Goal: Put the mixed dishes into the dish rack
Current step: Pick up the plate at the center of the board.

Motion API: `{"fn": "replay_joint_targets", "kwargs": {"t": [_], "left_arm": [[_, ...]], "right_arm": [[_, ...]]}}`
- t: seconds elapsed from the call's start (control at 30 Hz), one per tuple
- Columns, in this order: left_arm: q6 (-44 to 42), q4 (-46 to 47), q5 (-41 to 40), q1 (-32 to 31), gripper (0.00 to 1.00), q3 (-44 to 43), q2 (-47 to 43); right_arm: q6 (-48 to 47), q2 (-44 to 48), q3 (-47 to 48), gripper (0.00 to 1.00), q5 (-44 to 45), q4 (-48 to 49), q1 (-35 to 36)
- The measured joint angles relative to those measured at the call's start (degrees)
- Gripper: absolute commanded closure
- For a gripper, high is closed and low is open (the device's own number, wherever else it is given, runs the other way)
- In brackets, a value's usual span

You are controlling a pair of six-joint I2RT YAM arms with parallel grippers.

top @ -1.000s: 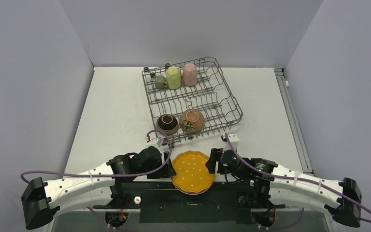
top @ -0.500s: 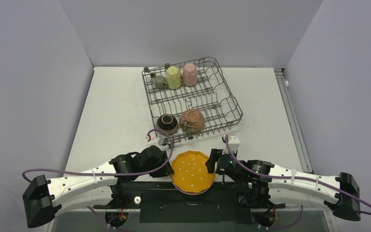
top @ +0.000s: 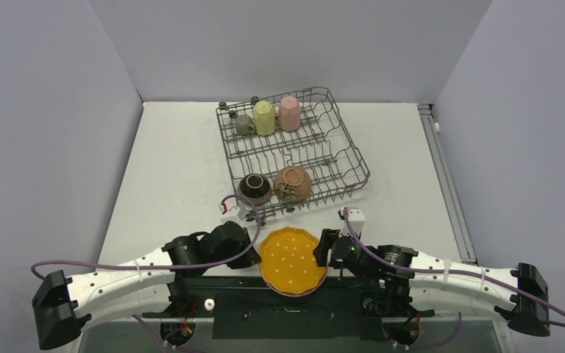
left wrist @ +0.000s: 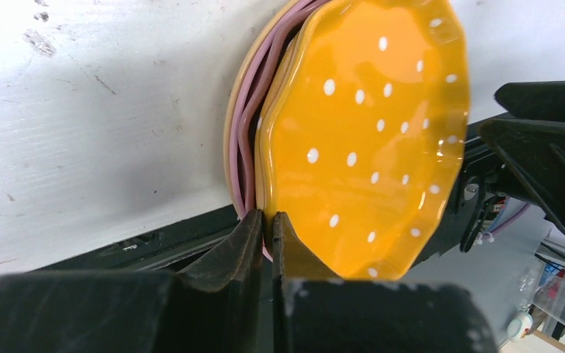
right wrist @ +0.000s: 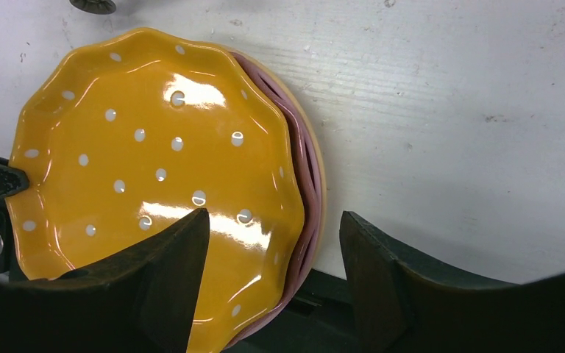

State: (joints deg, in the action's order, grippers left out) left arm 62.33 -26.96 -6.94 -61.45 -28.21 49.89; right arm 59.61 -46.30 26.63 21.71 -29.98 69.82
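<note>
- Orange, white-dotted and scalloped, the orange plate (top: 293, 259) lies on top of the pink plate (left wrist: 239, 125) at the near edge of the table (top: 169, 169), between the two arms and outside the dish rack (top: 353, 158).
- The left gripper (left wrist: 267, 217) has its fingers pressed almost together on the orange plate's rim. Whether the pink rim beneath is nipped too is hard to tell from the wrist view.
- The right gripper (right wrist: 274, 217) stands wide apart and holds nothing, with one finger over the orange plate and the other beyond the stack's edge.
- Along the rack's far side stand the grey-olive cup (top: 244, 124), pale yellow mug (top: 264, 117) and pink mug (top: 289, 113).
- At the rack's near end sit the left brown bowl (top: 254, 188) and right brown bowl (top: 293, 184), side by side.
</note>
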Motion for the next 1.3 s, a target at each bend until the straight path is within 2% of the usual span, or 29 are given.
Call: {"fn": "replay_joint_targets", "kwargs": {"t": [0.3,0.77,0.83,0.97,1.03,1.07,1.13,1.3], "left_arm": [[0.1,-6.1,-2.0,0.0,1.0,0.0,-9.2],[2.7,-6.4,-2.6,0.0,1.0,5.0,-13.8],[3.1,-6.1,-2.6,0.0,1.0,5.6,-14.1],[3.5,-4.9,-2.6,0.0,1.0,7.2,-15.0],[3.6,-4.9,-2.7,0.0,1.0,8.4,-15.0],[3.6,-4.9,-2.6,0.0,1.0,9.1,-14.7],[3.5,-5.6,-2.4,0.0,1.0,10.5,-13.8],[3.6,-3.2,-0.7,-0.2,1.0,10.8,-11.9]], "right_arm": [[0.0,0.9,0.0,0.43,-3.9,1.9,0.0],[0.3,-10.3,-0.1,0.44,-10.1,11.7,-0.1],[0.7,-11.5,-0.5,0.47,-11.1,13.7,-0.3],[2.1,-12.3,-2.2,0.65,-12.7,18.7,-1.1],[3.3,-11.8,-3.5,0.82,-13.0,21.5,-2.5],[3.8,-11.6,-4.1,0.96,-13.2,22.7,-2.9],[5.5,-10.3,-5.5,1.0,-14.6,25.8,-3.5],[7.1,-5.1,-10.3,1.0,-17.0,29.5,-5.8]]}}
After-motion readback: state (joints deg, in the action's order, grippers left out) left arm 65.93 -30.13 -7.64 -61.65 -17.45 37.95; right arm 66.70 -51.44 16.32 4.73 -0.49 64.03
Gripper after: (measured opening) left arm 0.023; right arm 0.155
